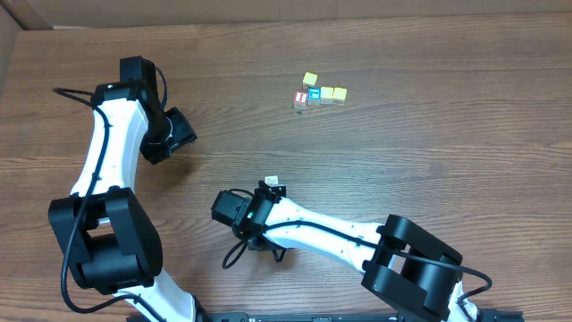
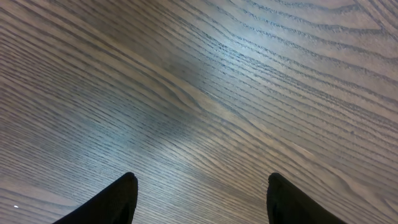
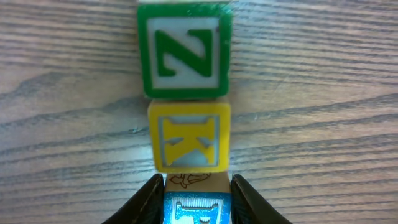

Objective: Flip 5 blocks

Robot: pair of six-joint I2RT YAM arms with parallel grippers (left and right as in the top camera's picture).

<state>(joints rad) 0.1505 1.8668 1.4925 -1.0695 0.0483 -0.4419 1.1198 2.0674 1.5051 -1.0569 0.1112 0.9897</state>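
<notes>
My right gripper is clamped on a blue-faced block, with one finger against each of its sides. Its blue face, which carries a pale letter, looks up at my wrist camera. A bare-wood face with a line drawing shows just above it. I cannot tell whether this block rests on the table or hangs just off it.

It forms the near end of a straight row. Next in line, touching it or nearly so, is a yellow block showing a K. Just beyond that is a green block showing a Z in a white frame. A sliver of a white block shows at the top edge, past the green one.

From overhead, this gripper sits mid-table on the side nearer my bases, and it hides most of the row. Only a small white bit shows at its tip. Well apart, toward the far side, lies a cluster of five small cubes: one red-and-white, one blue and the rest yellow.

My left gripper is off to the left with its fingers spread apart. Only bare table shows between them, and it holds nothing.
</notes>
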